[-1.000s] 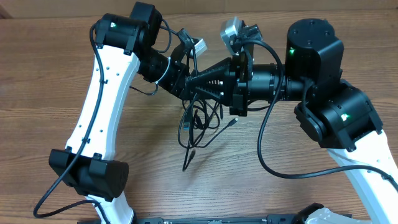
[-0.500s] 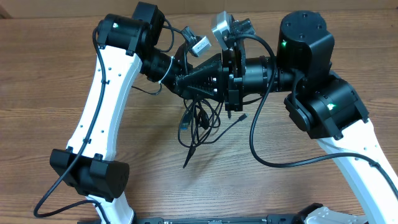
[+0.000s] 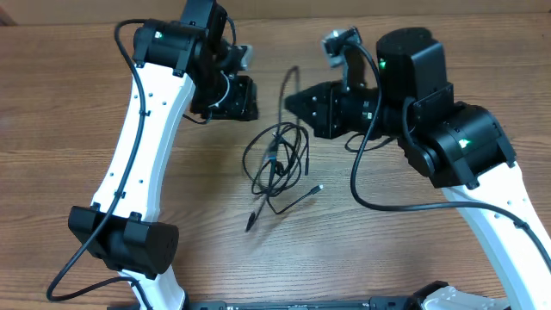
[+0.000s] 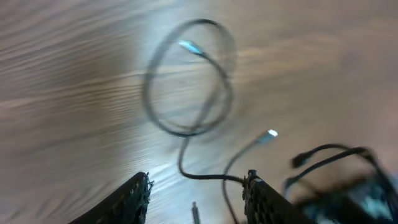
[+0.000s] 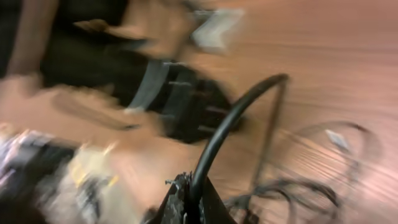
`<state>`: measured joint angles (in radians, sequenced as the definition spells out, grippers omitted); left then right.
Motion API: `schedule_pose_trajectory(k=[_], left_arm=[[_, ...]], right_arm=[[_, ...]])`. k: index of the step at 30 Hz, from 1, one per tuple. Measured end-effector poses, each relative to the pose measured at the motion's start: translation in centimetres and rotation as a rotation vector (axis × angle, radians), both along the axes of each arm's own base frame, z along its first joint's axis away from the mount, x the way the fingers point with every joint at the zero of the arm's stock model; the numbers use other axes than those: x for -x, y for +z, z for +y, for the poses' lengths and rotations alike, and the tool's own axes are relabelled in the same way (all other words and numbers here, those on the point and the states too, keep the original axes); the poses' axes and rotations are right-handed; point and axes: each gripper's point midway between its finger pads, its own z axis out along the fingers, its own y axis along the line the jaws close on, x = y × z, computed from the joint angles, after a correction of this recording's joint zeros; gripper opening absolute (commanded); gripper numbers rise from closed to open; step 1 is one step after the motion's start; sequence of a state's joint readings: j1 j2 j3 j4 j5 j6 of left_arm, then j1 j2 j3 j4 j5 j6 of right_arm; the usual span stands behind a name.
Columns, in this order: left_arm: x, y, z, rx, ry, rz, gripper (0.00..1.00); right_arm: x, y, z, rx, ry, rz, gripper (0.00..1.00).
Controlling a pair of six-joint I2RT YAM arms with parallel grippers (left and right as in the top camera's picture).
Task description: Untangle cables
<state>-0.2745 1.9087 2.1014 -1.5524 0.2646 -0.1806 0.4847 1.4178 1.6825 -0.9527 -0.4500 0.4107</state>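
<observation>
My right end effector (image 3: 291, 100) is pinched fully closed on one strand of the cables (image 3: 275, 160). In its wrist view the black cord rises straight out from between the fingertips.

From that pinch the strand drops to the main tangle. The tangle hangs in the air between the two arms, a little nearer the bases than either end effector. Its long axis runs diagonally, from the held strand at the far side down to a loose tail pointing back toward my left arm's base. A silvery plug sticks out on the right side.

My left end effector (image 3: 239, 100) stands part open and, as far as I can see, has hold of nothing. Its wrist view shows a loop of cord in the air ahead of the parted fingers.

So I judge the left is the free one to work with. The tangle hangs just beside it, inward and toward the bases, so I would bring it in across that diagonal rather than along it.
</observation>
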Motion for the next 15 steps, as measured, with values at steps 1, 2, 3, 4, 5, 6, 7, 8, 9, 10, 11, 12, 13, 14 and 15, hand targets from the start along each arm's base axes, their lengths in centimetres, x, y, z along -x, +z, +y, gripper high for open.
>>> schedule_pose_trajectory(k=[1, 2, 3, 4, 5, 6, 7, 8, 9, 10, 11, 12, 13, 14, 15], left_arm=[[-0.3, -0.1, 0.6, -0.027, 0.039, -0.002, 0.51], [-0.5, -0.2, 0.9, -0.046, 0.067, -0.005, 0.51], [-0.6, -0.2, 1.2, -0.06, 0.089, -0.008, 0.51], [-0.7, -0.3, 1.5, -0.073, 0.108, -0.01, 0.51], [-0.8, -0.3, 1.7, -0.082, 0.125, -0.011, 0.51], [-0.9, -0.3, 1.8, -0.09, 0.135, -0.012, 0.52], [-0.9, -0.4, 1.9, -0.096, 0.143, -0.012, 0.52], [-0.9, -0.4, 2.0, -0.102, 0.151, -0.011, 0.52], [-0.8, -0.4, 2.1, -0.107, 0.157, -0.008, 0.52], [-0.8, -0.4, 2.1, -0.112, 0.157, -0.008, 0.52], [-0.7, -0.5, 2.1, -0.115, 0.157, -0.006, 0.52], [-0.6, -0.5, 1.9, -0.118, 0.155, -0.004, 0.53], [-0.5, -0.5, 1.9, -0.12, 0.154, -0.003, 0.53], [-0.5, -0.5, 1.8, -0.12, 0.152, -0.004, 0.53], [-0.4, -0.5, 1.7, -0.121, 0.148, -0.004, 0.53]], right_arm=[[-0.5, -0.7, -0.8, 0.033, -0.058, 0.022, 0.04], [-0.9, -1.6, -1.6, 0.068, -0.114, 0.043, 0.04], [-1.2, -2.1, -2.0, 0.09, -0.149, 0.056, 0.04], [-1.6, -2.6, -2.6, 0.114, -0.185, 0.068, 0.04], [-2.0, -3.4, -3.2, 0.144, -0.231, 0.086, 0.04], [-2.3, -4.2, -3.9, 0.177, -0.273, 0.104, 0.04], [-2.7, -4.9, -4.5, 0.209, -0.316, 0.122, 0.04], [-3.0, -6.0, -5.4, 0.252, -0.37, 0.147, 0.04], [-3.3, -7.0, -6.3, 0.296, -0.418, 0.171, 0.04], [-3.5, -7.8, -6.9, 0.328, -0.453, 0.187, 0.04], [-3.7, -8.8, -7.6, 0.372, -0.494, 0.211, 0.04], [-3.9, -9.8, -8.1, 0.411, -0.523, 0.232, 0.04], [-4.1, -10.5, -8.5, 0.435, -0.543, 0.247, 0.04], [-4.2, -11.5, -8.9, 0.471, -0.563, 0.269, 0.04], [-4.3, -12.2, -9.1, 0.495, -0.575, 0.286, 0.09]])
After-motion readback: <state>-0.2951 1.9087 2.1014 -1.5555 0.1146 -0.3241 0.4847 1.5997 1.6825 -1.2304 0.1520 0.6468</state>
